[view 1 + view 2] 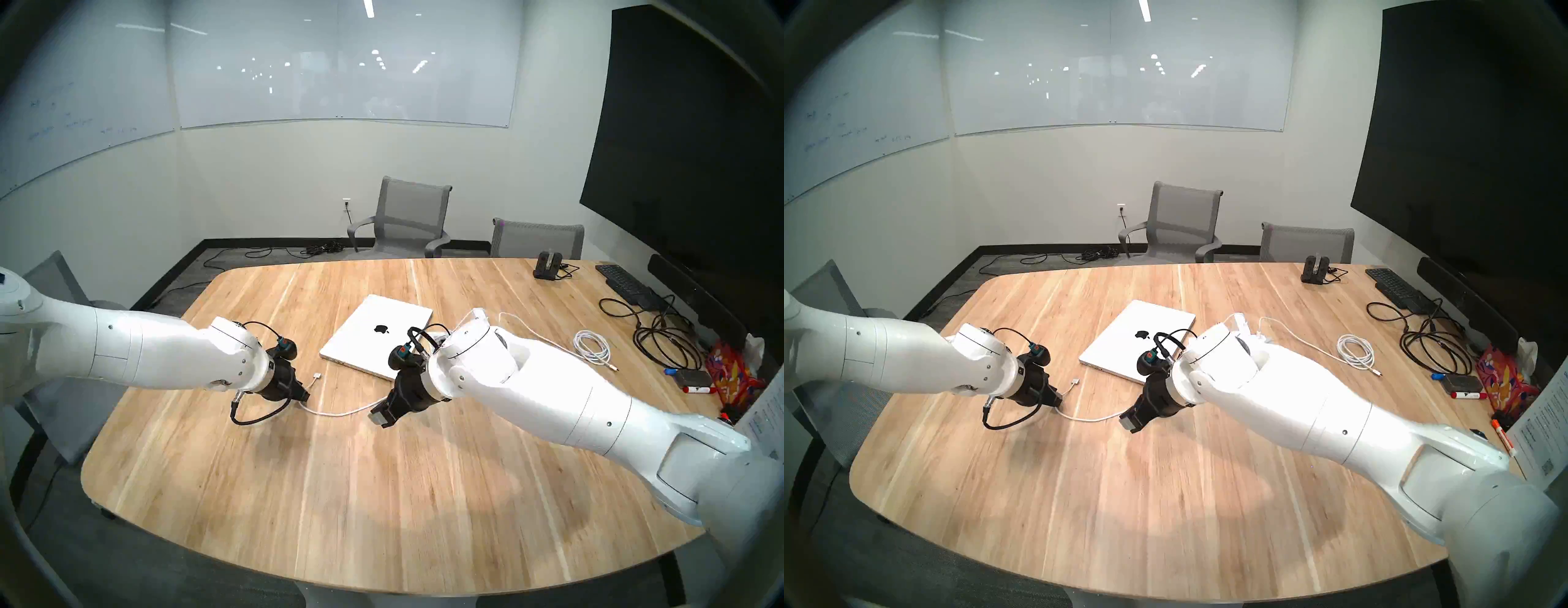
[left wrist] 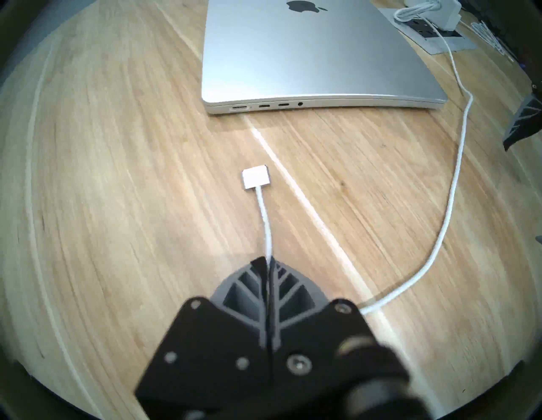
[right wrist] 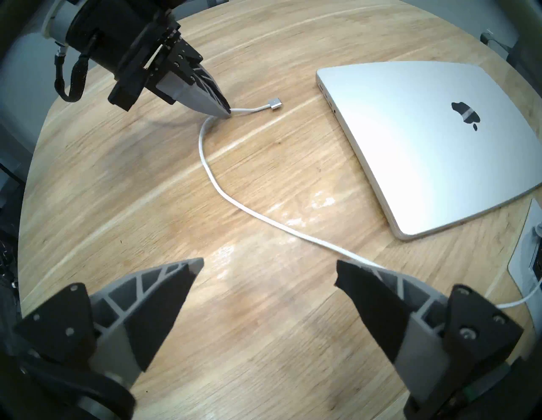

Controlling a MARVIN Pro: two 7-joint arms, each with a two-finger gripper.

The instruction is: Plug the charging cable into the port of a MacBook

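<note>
Gripping the charging cable (image 2: 265,225) a short way behind its plug (image 2: 255,177), the left gripper (image 2: 268,264) has its fingers pressed flat together on the thin white cord. The plug sticks out ahead of the fingertips, unsupported, and whether it rests on the wood or hangs just above it cannot be told. The right gripper (image 3: 269,272) stands empty with its fingers (image 3: 173,281) spread wide, poised above the table (image 1: 382,509) with the cord running under one finger; contact there cannot be confirmed.

Behind the left grip the cord sags in a loose curve across the middle of the tabletop, passes the near corner of the laptop (image 2: 308,52) and runs on to a white charger block (image 2: 440,11) at a power socket set in the table.

The laptop lies shut and flat near the middle of the tabletop, toward the far edge. Its side edge faces the plug, with a row of ports (image 2: 264,106); the widest slot sits nearest the corner. Plug and ports are apart, roughly in line.

Assessment: the cord is light, limp and smooth. Held this far back, the plug is likely to droop or twist as it nears the slot. A grip on the flat plug body itself, or directly behind it, would give better aim. The laptop looks heavy enough not to slide under a gentle push, though its finish could scratch.
</note>
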